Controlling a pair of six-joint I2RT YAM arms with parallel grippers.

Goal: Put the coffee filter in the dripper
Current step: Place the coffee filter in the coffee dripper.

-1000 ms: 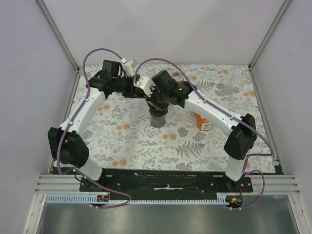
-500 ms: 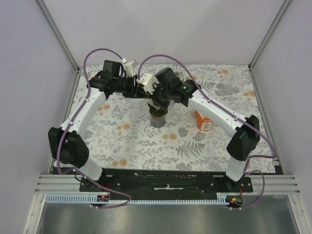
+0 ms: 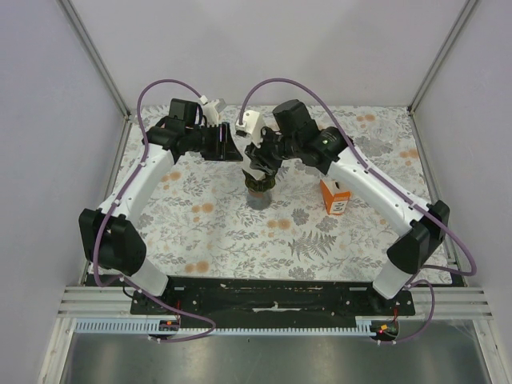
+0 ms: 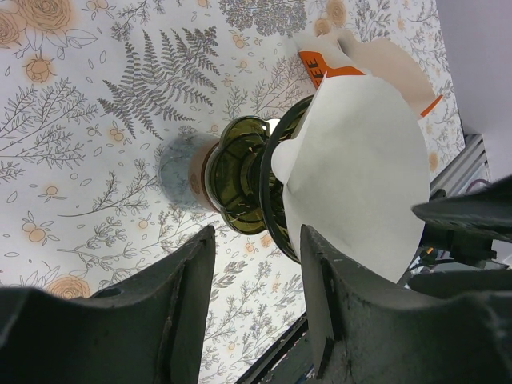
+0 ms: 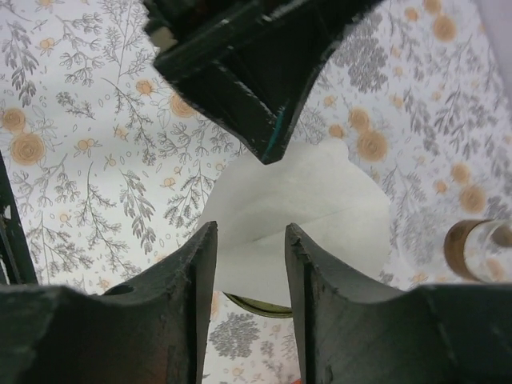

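The white paper coffee filter [image 4: 352,168] sits tilted in the mouth of the dark green dripper [image 4: 244,184], which stands on a glass base [image 4: 180,172]. In the top view the dripper [image 3: 259,190] is at mid-table with both grippers close above it. My right gripper [image 5: 250,232] hovers open just over the filter [image 5: 296,212], nothing between its fingers. My left gripper [image 4: 258,236] is open beside the dripper, apart from it. In the top view the left gripper [image 3: 234,146] and right gripper [image 3: 260,162] nearly meet.
An orange carton [image 3: 334,198] stands on the floral tablecloth [image 3: 216,232] right of the dripper, also behind the filter as the orange carton [image 4: 320,64]. Frame posts and grey walls close in the sides and back.
My right gripper has opened and let go of the filter, and its arm has lifted. The left gripper has barely moved.
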